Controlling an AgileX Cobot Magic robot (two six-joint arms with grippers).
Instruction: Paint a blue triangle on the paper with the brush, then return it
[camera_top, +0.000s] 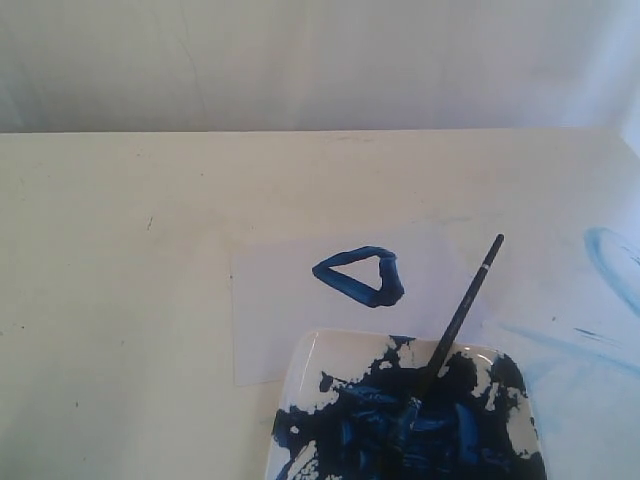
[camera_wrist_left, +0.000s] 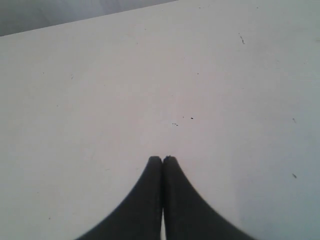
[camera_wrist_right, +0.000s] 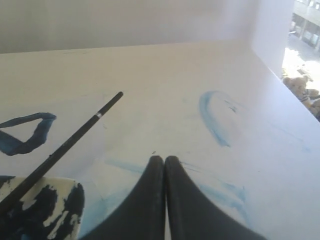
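Brush: thin, black-handled, resting in paint-smeared white square dish
Dark-blue triangle: painted on pale paper
Left hand, right hand: clenched, empty
Next: none, looks done

The brush lies tip-down in the dish, with the triangle on the paper just behind.

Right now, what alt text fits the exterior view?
A dark-blue painted triangle sits on a pale thin paper sheet on a cream table; a black-handled brush leans in a white square dish smeared with blue paint.
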